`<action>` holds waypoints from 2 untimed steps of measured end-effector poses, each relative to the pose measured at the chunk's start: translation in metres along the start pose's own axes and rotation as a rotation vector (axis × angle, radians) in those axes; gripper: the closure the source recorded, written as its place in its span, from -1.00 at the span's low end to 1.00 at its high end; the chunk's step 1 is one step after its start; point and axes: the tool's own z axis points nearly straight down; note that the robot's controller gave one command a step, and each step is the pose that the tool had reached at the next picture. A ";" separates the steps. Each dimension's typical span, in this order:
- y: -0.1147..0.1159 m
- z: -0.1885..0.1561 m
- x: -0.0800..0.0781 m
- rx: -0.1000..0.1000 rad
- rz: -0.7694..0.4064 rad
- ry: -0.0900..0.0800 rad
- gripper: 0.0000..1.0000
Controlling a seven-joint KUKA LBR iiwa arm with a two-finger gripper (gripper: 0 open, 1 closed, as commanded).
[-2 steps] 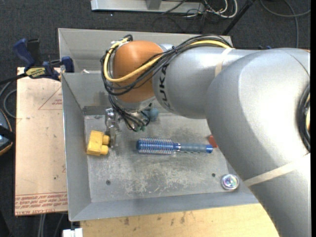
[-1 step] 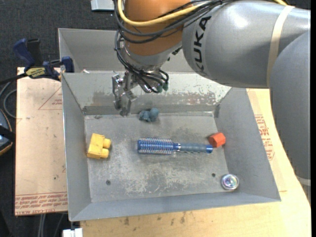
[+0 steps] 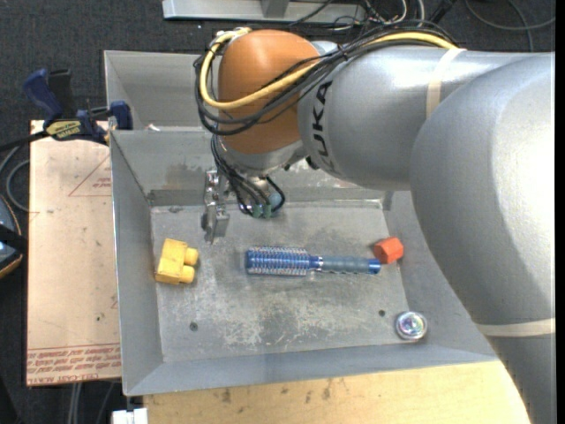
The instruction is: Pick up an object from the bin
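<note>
Four loose things lie on the floor of the grey bin (image 3: 265, 329): one yellow toy brick (image 3: 176, 262) at mid left, one blue hairbrush (image 3: 300, 262) lying crosswise at the centre, one small orange block (image 3: 387, 251) just beside the brush's handle end, and one shiny round disc (image 3: 410, 326) at lower right. The gripper (image 3: 214, 226) hangs at the upper left of the floor, nearest the yellow toy brick, up and to its right and apart from it. Whether the gripper is wide or narrow cannot be told.

grey bin (image 3: 265, 321), holding yellow block (image 3: 176, 262), blue brush (image 3: 309, 262), orange cube (image 3: 387, 251), shiny disc (image 3: 410, 326)
</note>
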 end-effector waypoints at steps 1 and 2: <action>0.000 -0.003 -0.002 -0.001 0.001 -0.006 -1.00; 0.037 0.067 0.053 -0.006 -0.174 -0.025 -1.00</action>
